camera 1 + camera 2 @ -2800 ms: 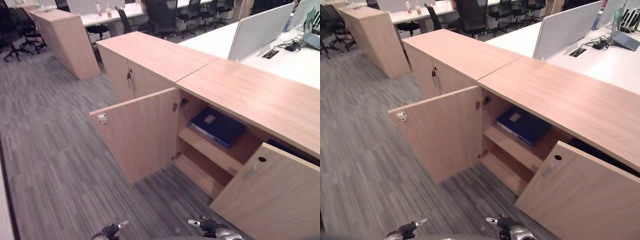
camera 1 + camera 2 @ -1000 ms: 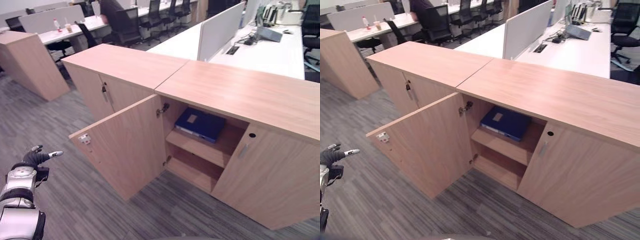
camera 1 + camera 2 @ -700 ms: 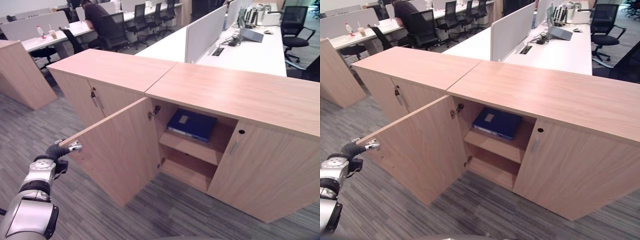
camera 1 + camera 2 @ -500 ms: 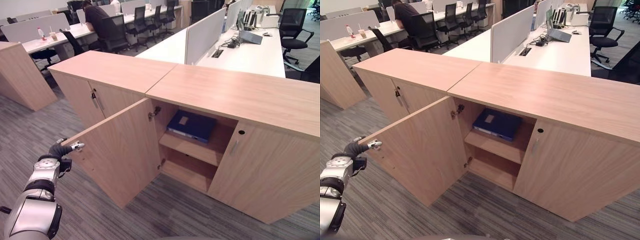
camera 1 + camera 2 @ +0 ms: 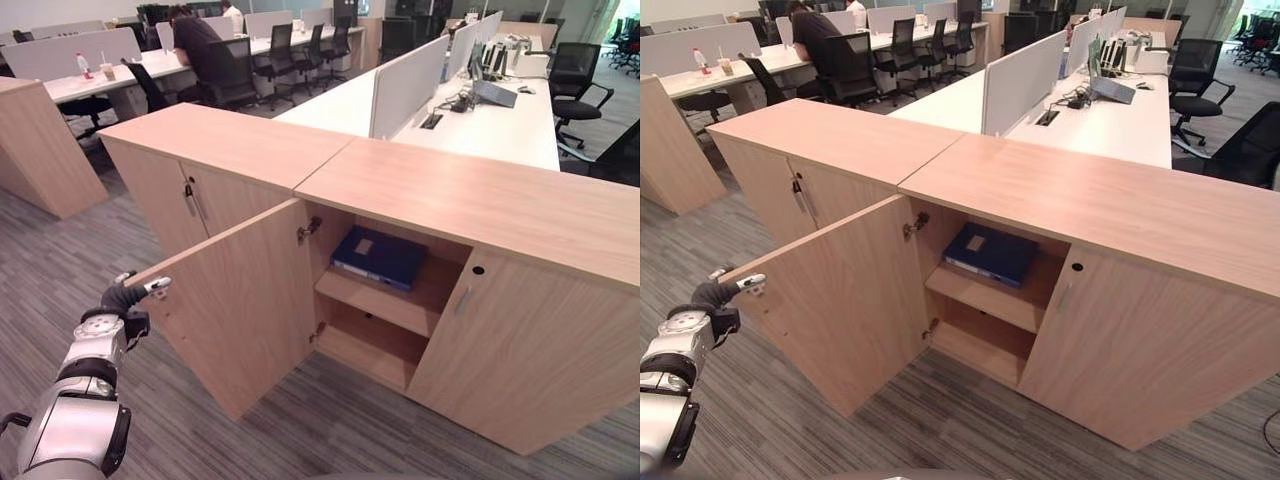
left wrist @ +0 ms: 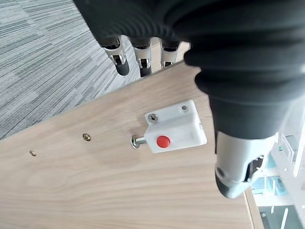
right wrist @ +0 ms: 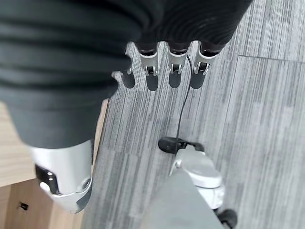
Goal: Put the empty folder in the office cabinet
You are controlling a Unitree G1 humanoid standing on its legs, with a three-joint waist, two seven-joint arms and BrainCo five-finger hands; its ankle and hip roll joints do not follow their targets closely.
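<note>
- Silver-grey left arm reaches up from the lower left in the left eye view, its left hand (image 5: 125, 296) at the top free corner of the open cabinet door (image 5: 240, 300). Half a second ago the hand stood at the same corner; 2.8 s ago both hands were low at the bottom edge.
- Right eye view: blue folder (image 5: 990, 252) lies flat on the upper shelf (image 5: 985, 296) inside the office cabinet (image 5: 1090, 200), well apart from the hand.
- Left wrist view: fingers (image 6: 141, 57) hang fairly straight over the door's edge, the thumb beside a white catch (image 6: 174, 128) with a red button; they clasp nothing.
- Right wrist view: right hand (image 7: 71, 71) hangs over grey carpet (image 7: 267, 119), fingers straight and relaxed, empty.
</note>
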